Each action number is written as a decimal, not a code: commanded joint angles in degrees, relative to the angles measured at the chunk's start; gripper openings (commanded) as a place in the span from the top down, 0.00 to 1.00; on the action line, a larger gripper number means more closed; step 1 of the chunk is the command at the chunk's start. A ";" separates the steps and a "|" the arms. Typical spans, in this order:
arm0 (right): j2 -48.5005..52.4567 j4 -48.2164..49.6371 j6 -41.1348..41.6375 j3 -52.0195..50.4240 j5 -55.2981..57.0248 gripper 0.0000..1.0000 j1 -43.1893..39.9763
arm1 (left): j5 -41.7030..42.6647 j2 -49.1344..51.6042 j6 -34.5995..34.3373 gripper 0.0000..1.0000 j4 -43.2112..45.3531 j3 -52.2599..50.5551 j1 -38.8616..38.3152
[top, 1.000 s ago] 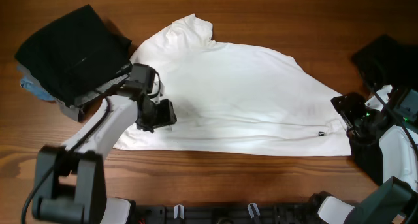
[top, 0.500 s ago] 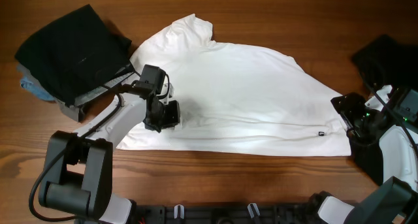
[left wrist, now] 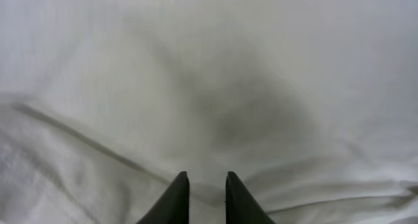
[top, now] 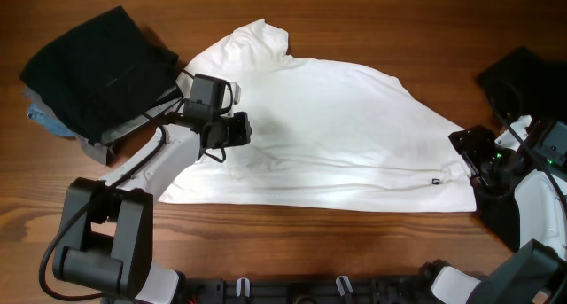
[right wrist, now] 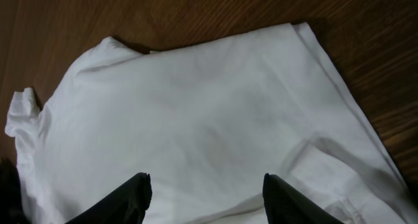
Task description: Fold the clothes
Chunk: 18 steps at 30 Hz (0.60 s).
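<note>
The white T-shirt (top: pixel 337 127) lies spread across the table, with its small black hem tag (top: pixel 435 182) near the lower right edge. My left gripper (top: pixel 235 129) is over the shirt's left part. In the left wrist view its fingers (left wrist: pixel 207 178) are nearly closed just above the white fabric (left wrist: pixel 196 74), and creases run in toward the tips. My right gripper (top: pixel 469 156) sits at the shirt's right edge. In the right wrist view its fingers (right wrist: pixel 206 185) are partly open above the shirt (right wrist: pixel 196 119). The black garment (top: pixel 97 69) lies at the back left.
The black garment rests on a small pile with blue and grey cloth (top: pixel 49 118) showing under it. Another dark cloth (top: pixel 523 82) lies at the right edge behind my right arm. Bare wooden table (top: pixel 354 20) runs behind the shirt and along the front.
My left gripper has moved up and to the right over the shirt's left part, and the fabric there has creased. The right arm has not moved.
</note>
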 commanded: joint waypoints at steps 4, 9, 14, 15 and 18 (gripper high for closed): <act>-0.52 -0.44 -1.20 0.48 0.17 0.41 -0.07 | -1.27 -4.50 0.63 0.96 -16.74 2.43 -0.02; -0.52 -0.20 -1.20 0.48 0.17 0.40 -0.07 | -5.84 -7.87 1.75 0.96 -27.85 2.16 -0.02; -0.52 -0.24 -1.22 0.48 0.17 0.40 -0.07 | -7.54 -7.32 1.75 0.96 -24.28 -3.06 -0.02; -0.50 -0.26 -1.20 0.48 0.17 0.40 -0.07 | -7.54 -7.30 1.75 0.96 -22.62 -4.31 -0.02; -0.50 -0.24 -1.20 0.48 0.17 0.40 -0.07 | -7.54 -7.30 1.77 0.96 -18.47 -6.67 -0.02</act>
